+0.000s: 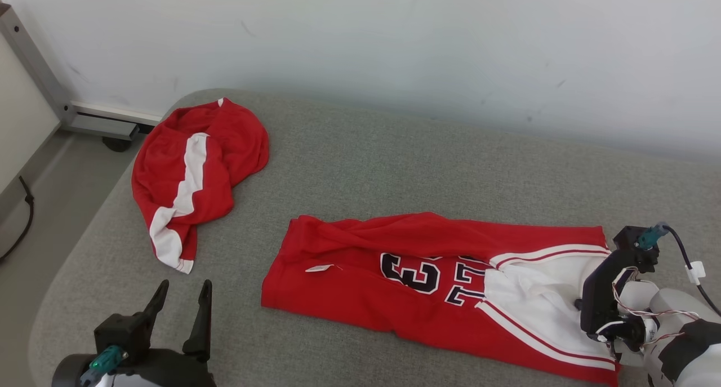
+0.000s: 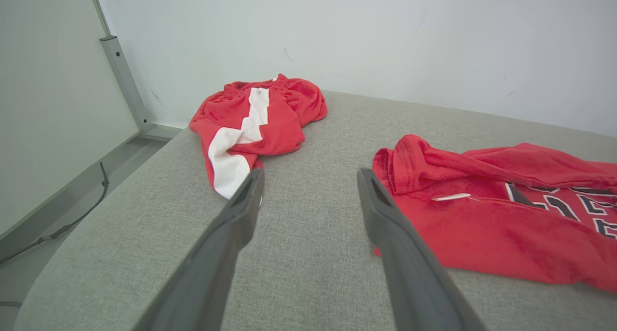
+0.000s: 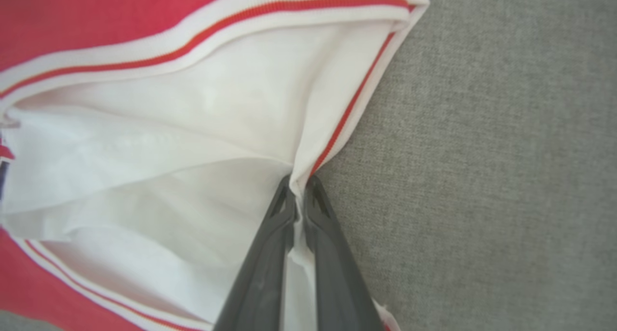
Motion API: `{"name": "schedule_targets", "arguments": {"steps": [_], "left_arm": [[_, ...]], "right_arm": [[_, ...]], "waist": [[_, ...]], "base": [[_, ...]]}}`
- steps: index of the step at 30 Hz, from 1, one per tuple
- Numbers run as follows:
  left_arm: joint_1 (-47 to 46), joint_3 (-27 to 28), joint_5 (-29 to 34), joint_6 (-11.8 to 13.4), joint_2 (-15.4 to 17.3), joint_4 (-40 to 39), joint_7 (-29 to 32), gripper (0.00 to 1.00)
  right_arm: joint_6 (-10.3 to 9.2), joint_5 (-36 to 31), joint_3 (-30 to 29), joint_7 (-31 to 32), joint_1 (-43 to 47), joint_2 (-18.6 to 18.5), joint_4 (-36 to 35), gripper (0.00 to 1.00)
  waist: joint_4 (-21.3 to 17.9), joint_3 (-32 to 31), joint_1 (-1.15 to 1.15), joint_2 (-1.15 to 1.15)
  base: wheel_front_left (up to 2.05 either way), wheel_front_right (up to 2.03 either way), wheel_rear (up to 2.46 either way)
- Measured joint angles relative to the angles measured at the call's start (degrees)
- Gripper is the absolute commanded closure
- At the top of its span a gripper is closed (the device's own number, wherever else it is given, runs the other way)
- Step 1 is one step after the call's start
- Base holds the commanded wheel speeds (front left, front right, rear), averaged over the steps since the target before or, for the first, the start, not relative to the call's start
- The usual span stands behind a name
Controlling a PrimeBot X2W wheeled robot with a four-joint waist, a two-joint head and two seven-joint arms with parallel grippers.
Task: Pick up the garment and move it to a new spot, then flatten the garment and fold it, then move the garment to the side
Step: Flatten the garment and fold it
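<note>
Right jaws clamp the white edge of the jersey (image 1: 360, 297); left jaws gape over open grey surface (image 1: 394, 167).

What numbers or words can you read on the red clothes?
"3": big dark figure with white edging, on the jersey.
Dark marks beside it: half hidden by a fold, unreadable.
White tag on the jersey: too small to read.
Shorts: no text to see.
</note>
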Motion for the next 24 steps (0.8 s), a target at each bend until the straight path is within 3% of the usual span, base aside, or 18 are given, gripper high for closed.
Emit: {"name": "schedule_targets", "arguments": {"steps": [24], "left_arm": [[3.14,2.46,1.30,0.01,-0.58,-1.51,0.00,0.00]], "right_arm": [[2.04,-0.20,-1.55,-5.79,-0.71,-8.64,4.56,1.00]], "waist": [[-7.80,-0.96,0.00,0.00]], "base": [[0.00,0.00,0.00]]}}
